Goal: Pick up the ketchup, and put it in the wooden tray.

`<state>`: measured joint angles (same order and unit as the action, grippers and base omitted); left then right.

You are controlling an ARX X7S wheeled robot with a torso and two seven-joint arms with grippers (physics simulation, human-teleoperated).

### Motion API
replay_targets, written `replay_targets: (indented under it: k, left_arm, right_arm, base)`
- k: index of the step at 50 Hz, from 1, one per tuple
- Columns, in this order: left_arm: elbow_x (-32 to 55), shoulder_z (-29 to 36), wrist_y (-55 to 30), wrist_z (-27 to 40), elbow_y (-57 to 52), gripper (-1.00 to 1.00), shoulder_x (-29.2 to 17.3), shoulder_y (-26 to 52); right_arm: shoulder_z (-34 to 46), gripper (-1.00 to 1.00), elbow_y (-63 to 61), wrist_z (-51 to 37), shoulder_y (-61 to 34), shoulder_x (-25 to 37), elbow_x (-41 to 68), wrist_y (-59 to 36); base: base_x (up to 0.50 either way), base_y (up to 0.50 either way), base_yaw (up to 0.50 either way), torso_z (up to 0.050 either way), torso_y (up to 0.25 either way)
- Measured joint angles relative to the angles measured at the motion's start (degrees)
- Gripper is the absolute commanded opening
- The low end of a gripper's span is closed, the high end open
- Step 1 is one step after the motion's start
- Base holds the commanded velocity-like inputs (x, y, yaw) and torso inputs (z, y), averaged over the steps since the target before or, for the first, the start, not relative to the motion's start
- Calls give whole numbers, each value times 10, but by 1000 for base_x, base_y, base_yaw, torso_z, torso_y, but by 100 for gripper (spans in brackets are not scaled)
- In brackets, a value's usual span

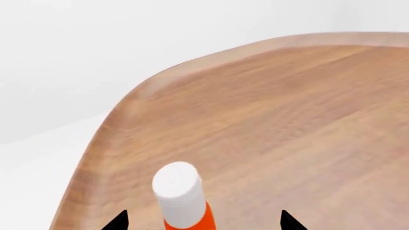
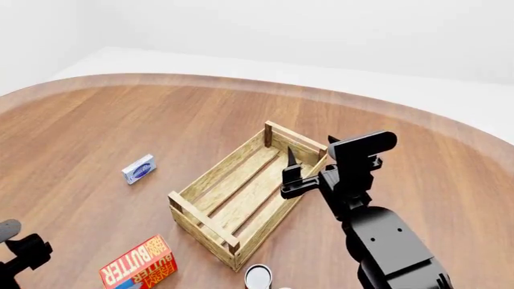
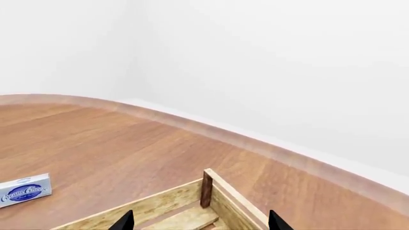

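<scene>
The left gripper (image 1: 203, 221) is showing 2 black fingertips spread apart, flanking the red-orange plastic ketchup bottle (image 1: 182, 201) with its smooth white cylindrical cap, standing on the wood-grain table (image 1: 288, 120). The right gripper (image 2: 307, 167) is hanging released above the light-wood slatted rectangular tray (image 2: 241, 195).

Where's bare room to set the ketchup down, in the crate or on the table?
The wooden tray shows nothing on its slats, though the right gripper hangs over its far right end. Bare table spreads beyond the small blue-and-white box. Crowded near edge: butter box and a can at the tray's near corner.
</scene>
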<state>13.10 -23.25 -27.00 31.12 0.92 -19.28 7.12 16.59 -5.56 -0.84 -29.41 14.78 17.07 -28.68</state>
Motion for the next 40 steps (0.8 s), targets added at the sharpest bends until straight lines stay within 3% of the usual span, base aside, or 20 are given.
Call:
replay_targets:
  k: [40]
  left_arm:
    - [-38, 6, 112, 35, 248, 100, -11, 112]
  right_arm:
    - [0, 100, 1, -11, 3, 6, 8, 2]
  base:
    - [0, 0, 0, 0, 0]
